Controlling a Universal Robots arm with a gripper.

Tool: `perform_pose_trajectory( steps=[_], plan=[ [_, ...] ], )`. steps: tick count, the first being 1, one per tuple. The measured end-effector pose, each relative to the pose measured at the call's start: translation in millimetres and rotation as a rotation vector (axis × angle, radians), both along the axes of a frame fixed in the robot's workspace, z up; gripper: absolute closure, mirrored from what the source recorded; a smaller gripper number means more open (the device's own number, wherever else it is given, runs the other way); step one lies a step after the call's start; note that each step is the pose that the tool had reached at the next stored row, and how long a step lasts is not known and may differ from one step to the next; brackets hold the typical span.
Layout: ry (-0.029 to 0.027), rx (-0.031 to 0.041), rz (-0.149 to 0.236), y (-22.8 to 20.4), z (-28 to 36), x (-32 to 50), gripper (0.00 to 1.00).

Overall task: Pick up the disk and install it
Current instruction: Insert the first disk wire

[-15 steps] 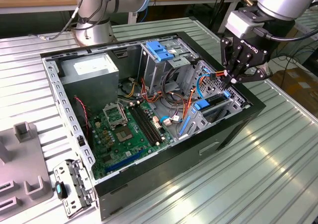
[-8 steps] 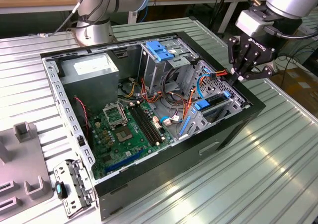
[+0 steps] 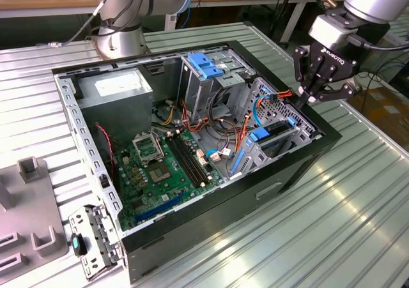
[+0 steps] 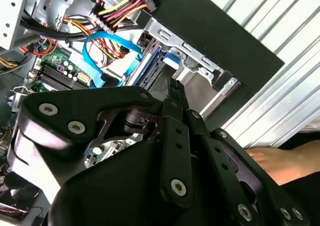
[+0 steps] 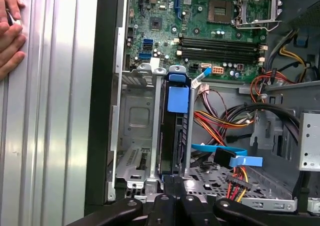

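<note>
The disk (image 5: 174,136) stands on edge inside the lower drive bay of the open computer case (image 3: 211,211). It has blue side rails and a blue pull tab (image 5: 178,93). In the exterior view the disk (image 3: 276,132) lies in that bay at the case's right end. My gripper (image 3: 311,98) hovers just above the bay's outer end, shut, with nothing between its fingers. In the first wrist view my gripper (image 5: 173,187) points at the end of the disk's slot. The second wrist view shows my gripper (image 4: 175,88) right next to the blue rail (image 4: 150,68).
Inside the case sit a green motherboard (image 3: 163,166), a grey power-supply box (image 3: 115,93), a drive cage with a light-blue top (image 3: 208,64) and loose coloured cables (image 3: 223,119). A person's hand (image 5: 10,30) rests on the ribbed table beside the case. A grey fixture (image 3: 29,205) lies at the exterior view's left.
</note>
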State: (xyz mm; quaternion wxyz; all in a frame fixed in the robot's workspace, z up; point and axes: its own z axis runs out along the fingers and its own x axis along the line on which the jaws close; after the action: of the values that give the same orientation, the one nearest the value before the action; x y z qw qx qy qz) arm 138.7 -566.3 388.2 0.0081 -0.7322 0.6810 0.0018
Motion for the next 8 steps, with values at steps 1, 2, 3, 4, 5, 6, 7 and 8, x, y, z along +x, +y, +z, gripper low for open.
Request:
perform_pose_trajectory(
  steps=[1,2,3,4,5,6,7,8],
  plan=[
    [0.0,0.0,0.001,0.4,0.0,1.7,0.89],
    [0.0,0.0,0.002,0.9,0.0,3.5,0.89],
    [0.0,-0.0001,0.002,1.1,0.0,4.5,0.89],
    [0.0,-0.0001,0.002,1.5,0.0,6.1,0.89],
    [0.0,0.0,0.002,1.7,-0.1,7.7,0.89],
    [0.0,-0.0001,0.002,1.9,0.0,9.0,0.89],
    [0.0,0.0,0.003,2.1,-0.1,9.9,0.89],
    [0.0,0.0001,0.003,2.5,-0.1,11.0,0.89]
  ],
)
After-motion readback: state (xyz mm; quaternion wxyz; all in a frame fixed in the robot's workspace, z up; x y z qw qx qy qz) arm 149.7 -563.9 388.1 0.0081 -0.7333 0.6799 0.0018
